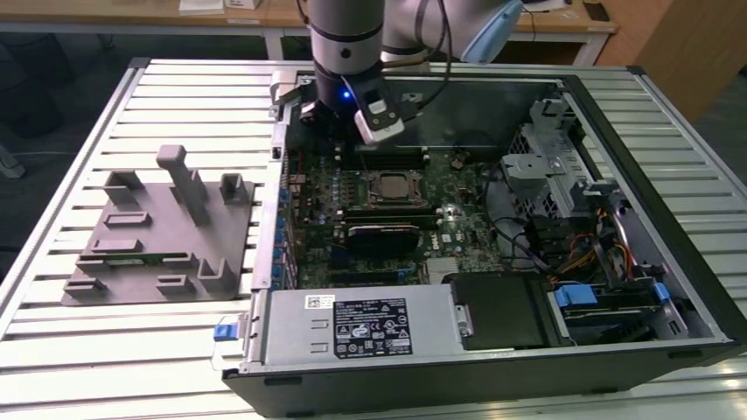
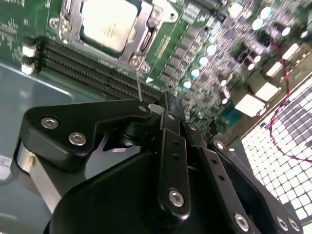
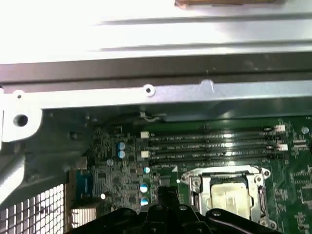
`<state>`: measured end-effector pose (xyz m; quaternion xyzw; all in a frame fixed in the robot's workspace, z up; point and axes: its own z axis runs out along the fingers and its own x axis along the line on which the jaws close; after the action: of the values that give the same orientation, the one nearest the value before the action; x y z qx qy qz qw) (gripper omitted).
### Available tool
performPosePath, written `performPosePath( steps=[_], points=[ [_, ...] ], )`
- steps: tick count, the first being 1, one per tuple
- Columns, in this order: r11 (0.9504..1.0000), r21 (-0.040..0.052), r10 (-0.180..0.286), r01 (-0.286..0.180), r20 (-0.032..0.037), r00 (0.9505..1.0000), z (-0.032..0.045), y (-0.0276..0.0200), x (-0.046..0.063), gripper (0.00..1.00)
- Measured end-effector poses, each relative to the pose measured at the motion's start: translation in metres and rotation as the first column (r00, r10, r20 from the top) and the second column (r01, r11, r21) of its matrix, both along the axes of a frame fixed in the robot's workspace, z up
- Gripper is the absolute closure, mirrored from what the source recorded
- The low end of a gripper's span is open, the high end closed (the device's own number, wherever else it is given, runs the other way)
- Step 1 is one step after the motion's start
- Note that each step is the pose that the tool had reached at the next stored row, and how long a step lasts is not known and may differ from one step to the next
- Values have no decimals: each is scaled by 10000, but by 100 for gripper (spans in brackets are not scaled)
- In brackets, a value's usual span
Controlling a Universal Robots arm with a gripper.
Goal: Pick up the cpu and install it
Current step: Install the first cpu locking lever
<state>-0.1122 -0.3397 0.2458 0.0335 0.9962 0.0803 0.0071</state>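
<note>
The cpu lies flat in its socket near the middle of the motherboard, silver top up, inside the open computer case. In both wrist views the cpu sits square within the metal socket frame, with the frame's rails touching it along its edges.

The gripper hangs over the far part of the board, toward the exterior view's left, apart from the cpu and just beyond it. In the first wrist view the gripper tapers to a single dark tip, and in the second wrist view its black links meet at one point; the jaws look drawn narrow, with nothing between them.

Between the gripper and the case's far wall run the long dark memory slots, so little room is left on that side. On the near side of the socket a dark block stands close. Toward the exterior view's right, a grey drive cage and bundled cables crowd the board's edge. A silver power supply lies along the case's near wall.

On the slatted table, at the exterior view's left, a grey fixture tray lies just beside the case
</note>
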Motion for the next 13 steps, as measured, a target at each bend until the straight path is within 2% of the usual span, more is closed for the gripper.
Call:
performPosePath(
  steps=[2, 3, 8, 9, 13],
  points=[
    [9996, 295, 0, 0, 0, 10000, 0, -3, -7, 89],
    [9992, 412, 0, 0, 1, 10000, 0, -4, -8, 89],
    [9960, 892, 0, 0, 1, 10000, 0, -9, -9, 89],
    [9958, 917, 0, 0, 2, 10000, -1, -9, -9, 89],
    [9957, 921, 1, -1, 0, 10000, 0, -10, -5, 89]
  ],
)
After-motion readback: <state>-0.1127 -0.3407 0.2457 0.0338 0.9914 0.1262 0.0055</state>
